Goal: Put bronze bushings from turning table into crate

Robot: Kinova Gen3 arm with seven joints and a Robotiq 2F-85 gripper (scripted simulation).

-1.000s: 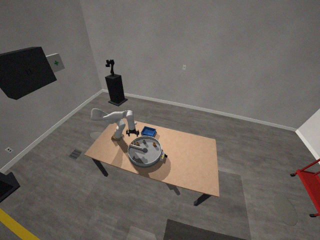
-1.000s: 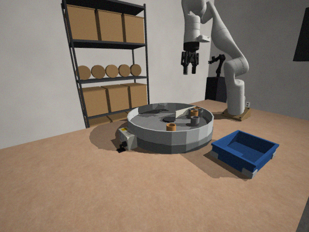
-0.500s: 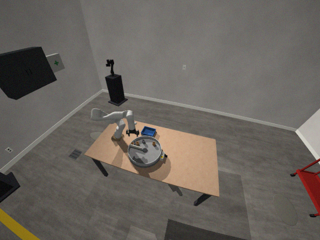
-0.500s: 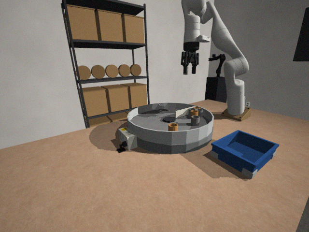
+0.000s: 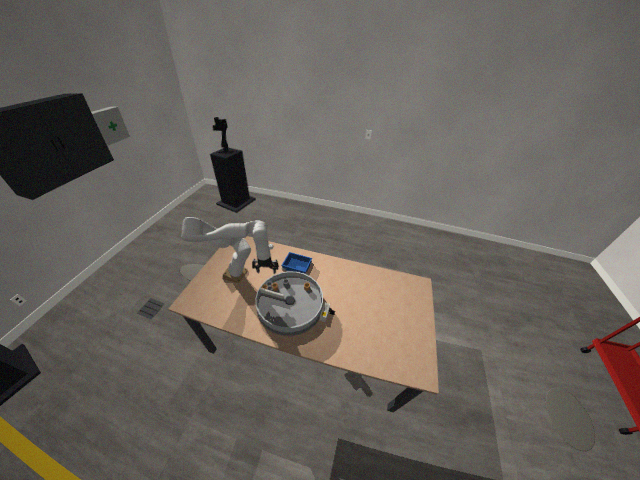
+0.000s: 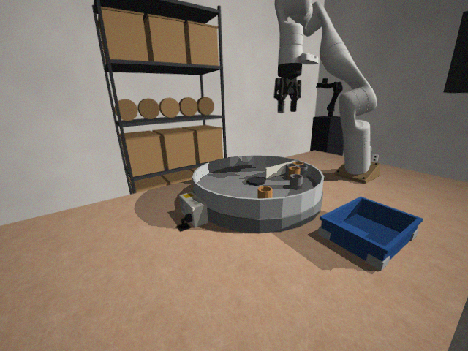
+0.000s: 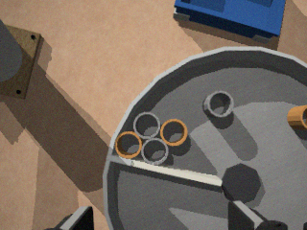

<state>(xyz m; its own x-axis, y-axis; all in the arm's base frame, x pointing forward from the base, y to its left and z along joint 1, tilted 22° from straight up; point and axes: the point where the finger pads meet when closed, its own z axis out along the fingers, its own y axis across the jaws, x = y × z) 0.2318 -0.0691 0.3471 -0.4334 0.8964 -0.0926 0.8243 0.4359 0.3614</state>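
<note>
Three bronze bushings sit on the turning table (image 5: 305, 316) (image 6: 241, 207) (image 7: 108, 192), all inside its raised rim. In the wrist view, one bronze bushing (image 7: 129, 145) is at the left, beside the rim and the pale bar (image 5: 272, 293) (image 6: 278, 170) (image 7: 177, 173); a second bronze bushing (image 7: 179, 142) is just to its right, and the third bronze bushing (image 5: 307, 286) (image 6: 265, 191) (image 7: 296, 117) is cut off by the right edge of the frame.

Two steel bushings, an upper one (image 7: 136, 121) and a lower one (image 7: 154, 162), are clustered with the first two bronze ones; they look to be touching, though the dim view makes that hard to swear to. Another steel bushing (image 5: 286, 282) (image 6: 296, 181) (image 7: 208, 107) stands apart at the upper middle of the frame.

The crate (image 5: 297, 262) (image 6: 355, 238) (image 7: 230, 22) rests on the tabletop (image 5: 382, 320) (image 6: 151, 283) (image 7: 106, 43), at the lower right of the exterior view, with no bushing visible in it. High above the turning table's far side in that view hangs the gripper (image 5: 265, 267) (image 6: 287, 107) (image 7: 160, 219), fingers spread wide with nothing between them.
</note>
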